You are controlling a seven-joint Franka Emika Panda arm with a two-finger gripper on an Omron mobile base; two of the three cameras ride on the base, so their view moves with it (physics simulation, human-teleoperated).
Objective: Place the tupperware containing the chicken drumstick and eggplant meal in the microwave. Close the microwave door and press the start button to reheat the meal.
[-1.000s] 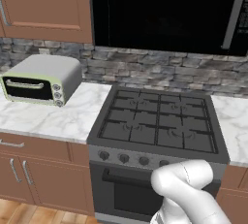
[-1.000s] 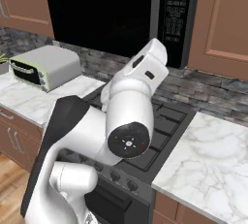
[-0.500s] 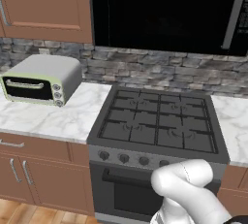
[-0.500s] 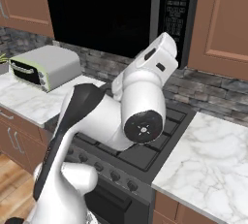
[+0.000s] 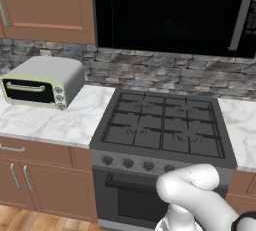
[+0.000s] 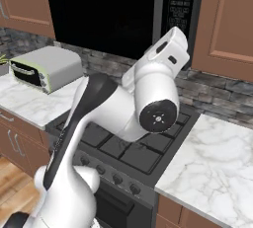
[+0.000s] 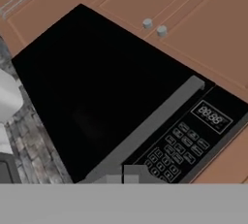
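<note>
The black microwave [image 5: 170, 10] hangs above the stove with the microwave door [image 6: 99, 10] closed against it. Its long grey bar handle [image 7: 145, 131] runs beside the keypad panel [image 7: 189, 145]. My arm reaches up so that the hand [image 6: 168, 49] sits just in front of the panel [image 6: 180, 5]. My gripper [image 7: 123, 175] is shut with nothing in it, its tips close to the lower end of the handle and the keypad. The tupperware, the chicken drumstick and the eggplant are out of view.
A black gas stove [image 5: 162, 125] stands below the microwave. A pale-green toaster oven [image 5: 42, 82] sits on the marble counter [image 5: 55, 122] to the left. More marble counter [image 6: 217, 158] lies right of the stove. Wooden cabinets [image 6: 230, 19] flank the microwave.
The arm's elbow has swung up and to the right, and the hand has risen closer to the microwave's keypad panel. The jaws have come together.
</note>
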